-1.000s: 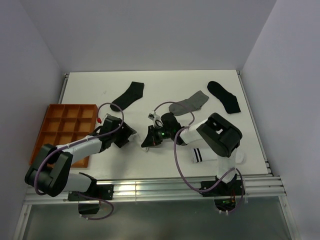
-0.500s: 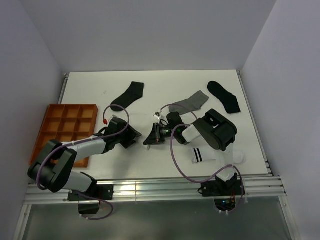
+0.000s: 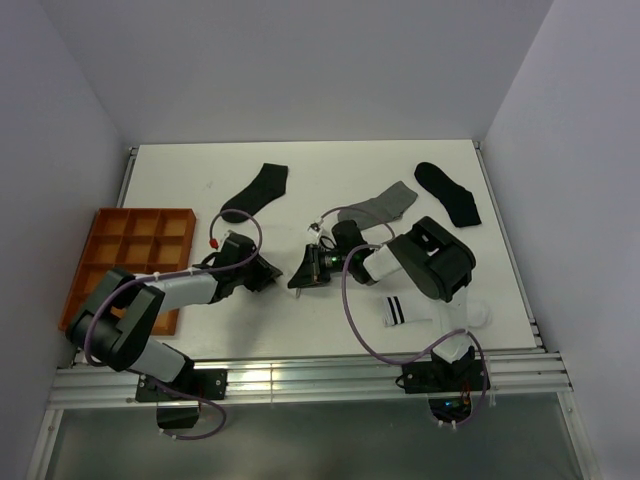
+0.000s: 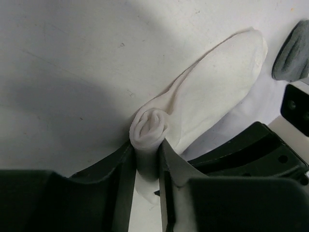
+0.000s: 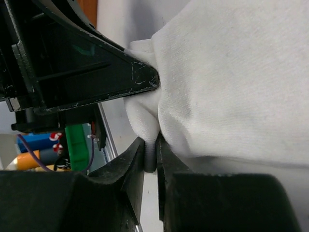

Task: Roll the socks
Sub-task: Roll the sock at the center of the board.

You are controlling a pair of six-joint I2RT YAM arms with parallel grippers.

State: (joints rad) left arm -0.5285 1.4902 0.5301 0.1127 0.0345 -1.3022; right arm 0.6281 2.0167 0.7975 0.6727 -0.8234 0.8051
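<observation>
A plain white sock lies on the white table, one end rolled into a small coil [image 4: 149, 124] and the rest flat [image 4: 219, 79]. My left gripper [image 4: 146, 147] is shut on the coil. My right gripper [image 5: 150, 145] is shut on a fold of the same white sock [image 5: 231, 82]. In the top view the left gripper [image 3: 266, 273] and the right gripper [image 3: 299, 277] meet tip to tip and hide this sock. A white sock with two black cuff stripes [image 3: 405, 310] lies flat at the front right. A grey sock [image 3: 380, 205] lies flat behind the right gripper.
Two black socks lie at the back, one on the left [image 3: 256, 191] and one on the right [image 3: 448, 192]. An orange compartment tray [image 3: 125, 262] stands at the left edge. The grey sock's toe [image 4: 293, 55] shows in the left wrist view.
My left gripper has moved a little right, closer to the right gripper. The right arm's elbow has swung back and left. The left gripper has closed on the white sock, and the right stays closed on it.
</observation>
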